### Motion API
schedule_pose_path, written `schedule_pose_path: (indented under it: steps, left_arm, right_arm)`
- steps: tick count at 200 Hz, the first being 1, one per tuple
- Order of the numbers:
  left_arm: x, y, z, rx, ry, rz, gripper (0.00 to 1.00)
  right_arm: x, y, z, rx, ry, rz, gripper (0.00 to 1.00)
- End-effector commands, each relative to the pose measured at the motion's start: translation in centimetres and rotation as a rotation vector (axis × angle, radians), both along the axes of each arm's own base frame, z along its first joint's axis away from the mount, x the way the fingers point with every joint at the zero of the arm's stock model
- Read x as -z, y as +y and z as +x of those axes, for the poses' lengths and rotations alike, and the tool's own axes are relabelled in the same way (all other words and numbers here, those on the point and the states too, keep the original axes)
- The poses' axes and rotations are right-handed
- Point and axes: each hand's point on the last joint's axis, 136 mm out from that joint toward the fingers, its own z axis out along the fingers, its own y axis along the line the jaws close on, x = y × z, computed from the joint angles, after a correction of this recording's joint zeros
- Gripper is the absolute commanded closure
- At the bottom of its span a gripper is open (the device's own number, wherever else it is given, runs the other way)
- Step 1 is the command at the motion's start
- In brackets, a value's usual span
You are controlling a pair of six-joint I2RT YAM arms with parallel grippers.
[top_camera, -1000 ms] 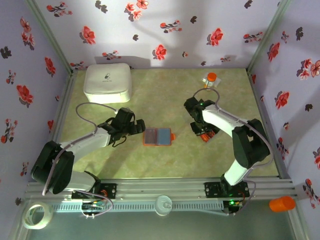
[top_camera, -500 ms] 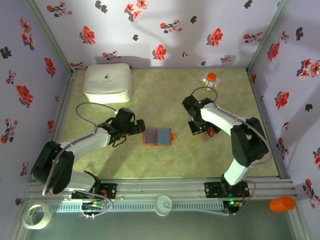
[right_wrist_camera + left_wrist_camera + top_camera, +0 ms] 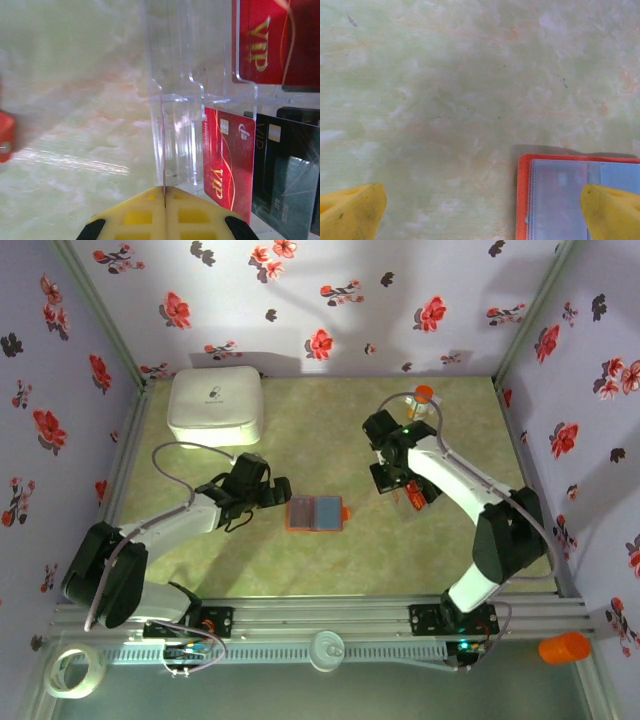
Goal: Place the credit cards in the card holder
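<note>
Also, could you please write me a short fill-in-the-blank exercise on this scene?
The left gripper holds its jaws ___ near the card holder. The right gripper holds its jaws ___. The red credit cards carry the gold word ___. The white box sits in the table's far ___ corner.
Missing: open; shut; VIP; left.

The card holder [image 3: 316, 513] lies mid tabletop [image 3: 330, 440]; the box [image 3: 216, 406] sits at its eleven o'clock, the credit cards [image 3: 415, 498] at three o'clock, a jar [image 3: 424, 398] at one o'clock.
</note>
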Motion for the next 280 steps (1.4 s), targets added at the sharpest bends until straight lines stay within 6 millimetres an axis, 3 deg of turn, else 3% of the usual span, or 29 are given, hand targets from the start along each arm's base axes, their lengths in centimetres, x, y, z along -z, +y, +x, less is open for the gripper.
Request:
schedule_pose_path:
  steps: [1, 23, 56, 89, 111, 193, 280]
  left_arm:
    - [-1.3, -0.8, 0.4, 0.028, -0.028, -0.008, 0.00]
    - [-1.3, -1.4, 0.1, 0.058, -0.009, -0.008, 0.00]
    - [-0.7, -2.1, -0.4, 0.117, 0.040, 0.044, 0.00]
    - [0.2, -2.2, -0.8, 0.156, 0.060, 0.118, 0.00]
    - [0.9, -2.4, -1.0, 0.175, 0.079, 0.145, 0.00]
    - [2.9, -2.7, -1.5, 0.202, 0.122, 0.220, 0.00]
    - [4.2, -2.3, -1.8, 0.197, 0.142, 0.265, 0.00]
  right_arm:
    - [-2.3, 1.8, -0.4, 0.000, -0.026, 0.122, 1.00]
    - [-3.5, 3.9, 0.0, 0.034, -0.078, 0.283, 1.00]
    - [-4.4, 8.5, 0.6, 0.069, -0.115, 0.614, 1.00]
    - [-3.8, 10.7, 1.2, 0.156, -0.145, 0.843, 1.00]
    - [-2.3, 11.5, 1.3, 0.209, -0.142, 0.957, 1.00]
    - [2.7, 12.8, -0.1, 0.275, -0.108, 1.041, 1.00]
    - [4.6, 13.6, -0.8, 0.277, -0.086, 1.057, 1.00]
